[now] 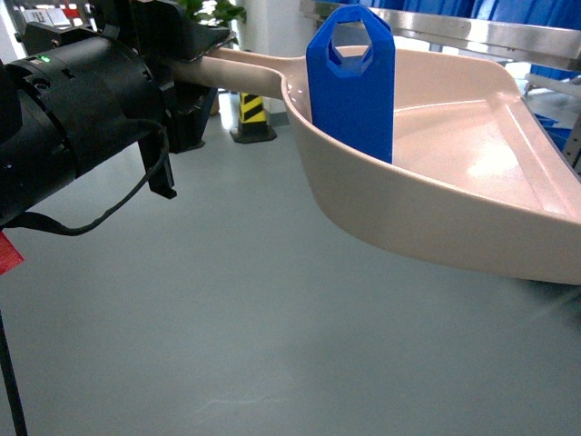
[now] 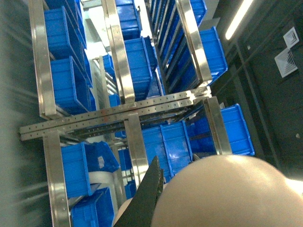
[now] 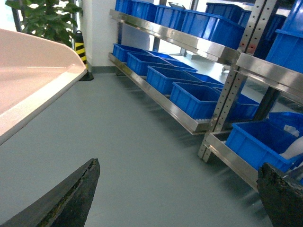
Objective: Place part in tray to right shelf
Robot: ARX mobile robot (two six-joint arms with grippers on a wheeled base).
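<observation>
Grey floor (image 1: 227,345) fills the bottom of the head view, no bench under anything. Your right end effector (image 3: 180,198) hangs empty, fingers spread wide. Further up, the tray (image 1: 436,209) floats mid-frame with the part (image 1: 352,91) standing upright against its back wall. Smooth, glossy plastic, probably light, so I'd guess it slides or tips if you tilt. Left end effector (image 1: 182,64) seems to hold the handle at upper left; can't tell its grip. Blue crates (image 3: 199,97) sit furthest back.

Grey floor (image 3: 142,142) underfoot; steel shelf (image 3: 189,45) along right wall, blue crates (image 3: 199,97) sitting on its tiers.
</observation>
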